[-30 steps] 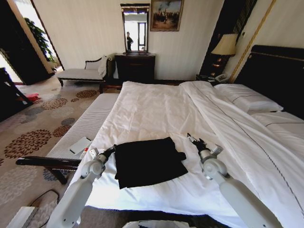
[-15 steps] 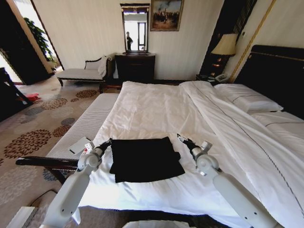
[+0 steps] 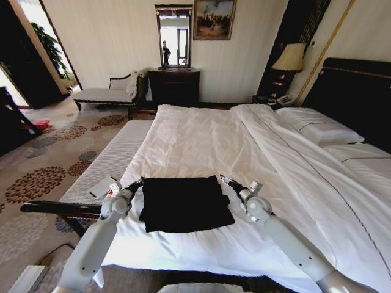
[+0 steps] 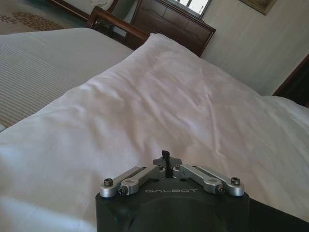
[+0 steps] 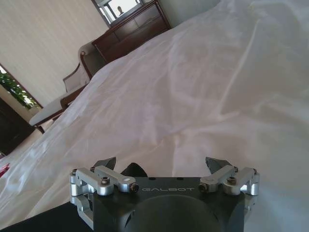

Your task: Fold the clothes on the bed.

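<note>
Though lying flat as a dark rectangle near the bed's (image 3: 201, 143) foot edge, black T-shirt (image 3: 185, 203): soft, light, limp; best pinched at corners. Left tool (image 3: 138, 182) closed, empty; right tool (image 3: 225, 181) spread, empty.

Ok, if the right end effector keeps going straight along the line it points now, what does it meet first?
Probably the black T-shirt. The right end effector points toward the shirt's far right corner, low over the white duvet. Depth is unclear, so it may graze the duvet just beyond that corner instead.
</note>
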Robot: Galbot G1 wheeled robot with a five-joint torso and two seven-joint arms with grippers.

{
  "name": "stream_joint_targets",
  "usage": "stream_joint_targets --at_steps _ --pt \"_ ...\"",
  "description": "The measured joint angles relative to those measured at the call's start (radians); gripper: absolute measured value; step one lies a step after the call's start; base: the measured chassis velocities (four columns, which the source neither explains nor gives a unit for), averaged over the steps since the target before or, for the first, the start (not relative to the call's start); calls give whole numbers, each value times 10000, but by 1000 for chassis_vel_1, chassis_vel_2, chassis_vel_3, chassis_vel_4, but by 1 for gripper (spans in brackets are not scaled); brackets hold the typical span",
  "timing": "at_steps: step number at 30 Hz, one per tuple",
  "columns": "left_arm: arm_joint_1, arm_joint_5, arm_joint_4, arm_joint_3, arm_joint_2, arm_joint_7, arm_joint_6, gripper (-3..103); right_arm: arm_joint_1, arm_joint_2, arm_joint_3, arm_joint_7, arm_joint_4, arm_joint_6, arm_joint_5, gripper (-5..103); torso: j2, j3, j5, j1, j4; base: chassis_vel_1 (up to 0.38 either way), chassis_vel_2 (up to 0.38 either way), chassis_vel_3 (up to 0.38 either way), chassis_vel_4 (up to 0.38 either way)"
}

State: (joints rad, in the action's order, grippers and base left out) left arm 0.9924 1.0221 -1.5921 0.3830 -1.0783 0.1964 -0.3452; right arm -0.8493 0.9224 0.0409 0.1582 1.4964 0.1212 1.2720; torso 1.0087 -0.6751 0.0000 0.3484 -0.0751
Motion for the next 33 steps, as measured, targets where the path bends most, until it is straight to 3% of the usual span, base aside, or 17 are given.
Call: stream_joint_targets --at_steps 5,15,17,19,21,23,25,28,29,33 --pt "58 19 -153 23 116 3 0 1 632 416 -616 -1045 -849 -220 -167 100 0 0 0 0 0 0 0 0 0" --pt "21 20 -185 -6 155 34 -2 1 601 561 -950 -1185 -919 -225 -247 101 0 1 1 -1 -2 0 0 0 0" --pt "16 13 -185 -28 155 39 -3 1 526 522 -953 -1307 -892 -225 -276 91 0 2 0 -1 -1 0 0 0 0" --pt "14 9 -185 -33 155 41 -2 1 509 507 -956 -1348 -892 -230 -291 91 0 2 1 -1 -2 0 0 0 0" --pt "14 -12 -187 -45 156 43 -2 1 498 499 -956 -1429 -895 -251 -296 80 0 2 0 -1 -1 0 0 0 0" --pt "15 -14 -187 -45 156 43 -2 1 497 499 -956 -1443 -897 -255 -296 80 0 1 0 -1 -1 0 0 0 0" --pt "26 -40 -194 -46 163 43 -2 1 509 512 -959 -1644 -937 -302 -302 64 0 2 0 -1 -1 0 0 0 0" --pt "51 -68 -200 -45 172 43 0 1 524 533 -991 -1908 -999 -351 -385 64 0 1 0 -2 -1 0 0 0 0" --pt "62 -79 -208 -41 177 41 3 1 535 549 -1009 -1978 -1034 -386 -415 52 0 2 0 -1 -1 0 0 0 0" --pt "86 -102 -217 -22 188 37 23 1 633 599 -1053 -2029 -1126 -466 -424 36 -1 1 0 -1 -1 0 0 0 0"
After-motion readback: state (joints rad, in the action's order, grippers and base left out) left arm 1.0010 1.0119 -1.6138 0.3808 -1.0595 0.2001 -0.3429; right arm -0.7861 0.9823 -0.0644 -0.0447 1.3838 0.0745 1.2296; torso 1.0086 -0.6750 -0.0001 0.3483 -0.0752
